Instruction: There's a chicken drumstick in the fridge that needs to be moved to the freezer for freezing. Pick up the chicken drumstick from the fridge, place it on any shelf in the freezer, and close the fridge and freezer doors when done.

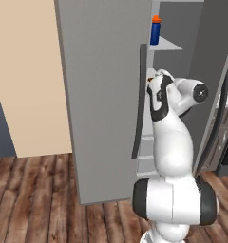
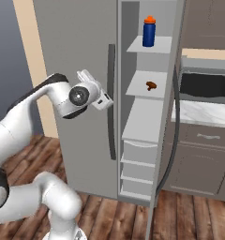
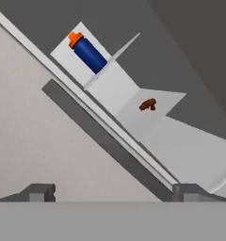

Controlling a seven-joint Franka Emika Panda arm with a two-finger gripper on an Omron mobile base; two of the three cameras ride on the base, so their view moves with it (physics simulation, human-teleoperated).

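Drumstick on freezer shelf below blue bottle; end effector spread wide, empty.

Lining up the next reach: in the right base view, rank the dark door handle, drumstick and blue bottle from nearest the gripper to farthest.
From the open gripper:
1. Door handle, right beside it on the closed door.
2. Drumstick, on the middle shelf, to the right.
3. Blue bottle, top shelf, higher up.
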